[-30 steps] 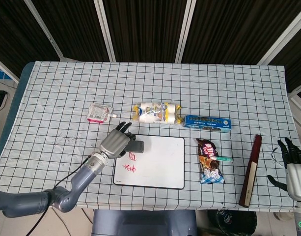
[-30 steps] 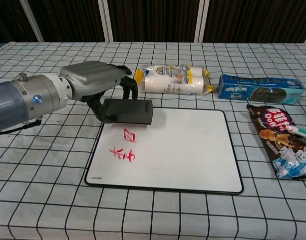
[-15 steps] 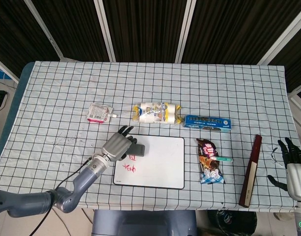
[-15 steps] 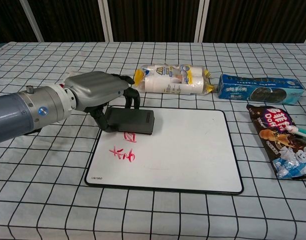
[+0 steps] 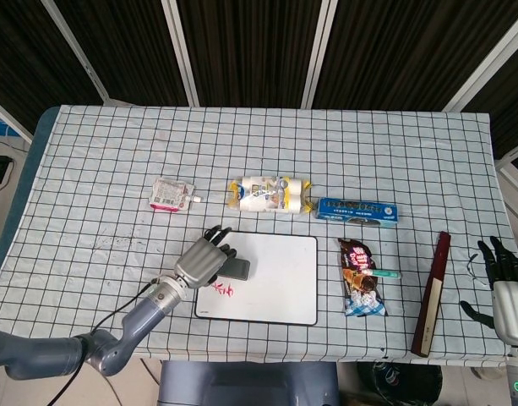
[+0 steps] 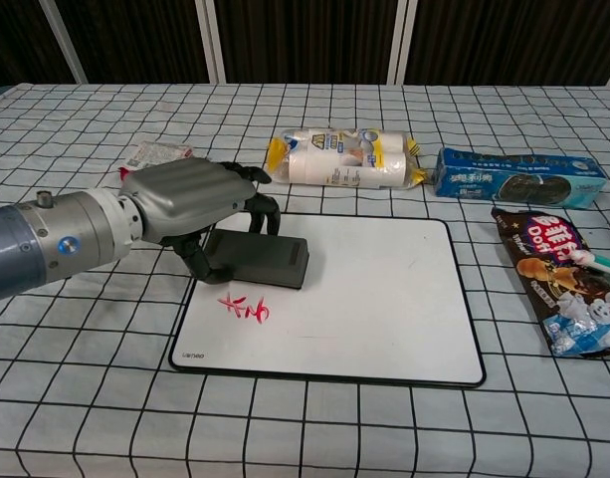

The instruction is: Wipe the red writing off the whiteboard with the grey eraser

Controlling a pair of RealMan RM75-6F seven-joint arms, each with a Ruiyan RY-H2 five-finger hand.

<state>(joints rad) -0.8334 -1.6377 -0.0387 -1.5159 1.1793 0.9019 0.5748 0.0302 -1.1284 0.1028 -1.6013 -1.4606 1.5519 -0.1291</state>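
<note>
Left hand (image 6: 190, 204) grips the grey eraser (image 6: 257, 259) on the whiteboard (image 6: 384, 299), upper left, part-way through with red writing (image 6: 245, 311) just below unwiped, while the right hand (image 5: 505, 283) waits open

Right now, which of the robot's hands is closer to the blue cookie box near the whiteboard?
Left. The left hand holds the grey eraser on the white whiteboard, left of the long blue cookie box. The right hand hangs off the table's right edge, farther away.
</note>
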